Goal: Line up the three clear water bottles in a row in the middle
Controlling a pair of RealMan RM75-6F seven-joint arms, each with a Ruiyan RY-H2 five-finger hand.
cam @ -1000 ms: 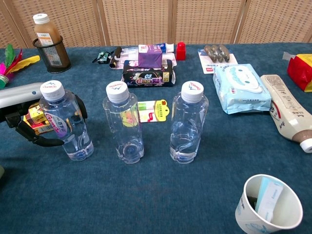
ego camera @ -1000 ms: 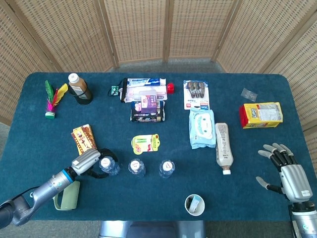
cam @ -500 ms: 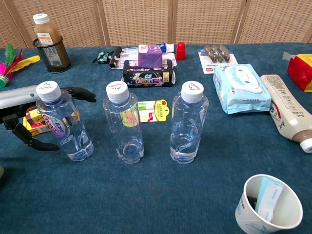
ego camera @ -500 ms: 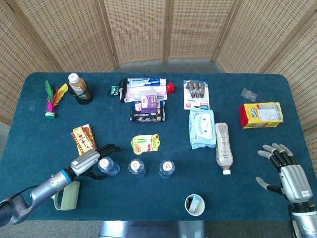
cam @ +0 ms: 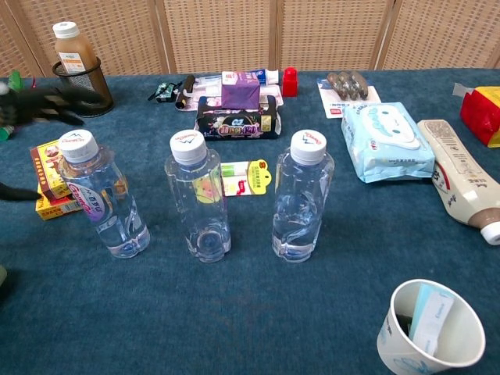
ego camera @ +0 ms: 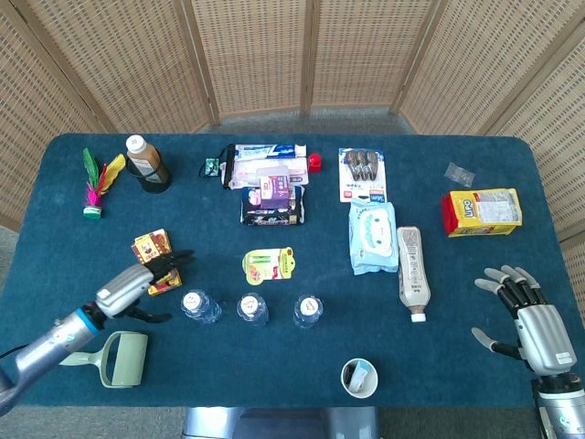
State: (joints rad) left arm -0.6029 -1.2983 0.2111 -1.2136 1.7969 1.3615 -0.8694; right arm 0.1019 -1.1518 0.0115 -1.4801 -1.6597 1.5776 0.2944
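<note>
From the head view, three clear water bottles stand upright in a row on the blue table (ego camera: pixel 55 229): the left bottle (ego camera: pixel 196 304), the middle bottle (ego camera: pixel 250 307) and the right bottle (ego camera: pixel 307 310), all just below a yellow-green card (ego camera: pixel 268 264). Taking the middle bottle as the landmark, a paper cup (ego camera: pixel 359 378) sits below and to its right, a white wipes pack (ego camera: pixel 373 237) and a lying cream tube (ego camera: pixel 412 265) are up to its right, and a red-yellow box (ego camera: pixel 154 257) is up to its left. A green lint roller (ego camera: pixel 121 358) lies well to its lower left. The left hand (ego camera: pixel 137 286) hangs apart from the left bottle, fingers spread wide and holding nothing, over the red-yellow box. The right hand (ego camera: pixel 526 315) hangs far to the right near the table edge, fingers splayed and empty.

From the chest view, the left bottle (cam: pixel 100 195), the middle bottle (cam: pixel 198 196) and the right bottle (cam: pixel 302 196) stand evenly apart. Behind the middle bottle lie the card (cam: pixel 244 177) and a dark packet (cam: pixel 237 122). The red-yellow box (cam: pixel 48 176) sits beside the left bottle. The left hand (cam: pixel 47 103) shows as a blur at the upper left, clear of the bottles; the right hand is out of frame here.
</note>
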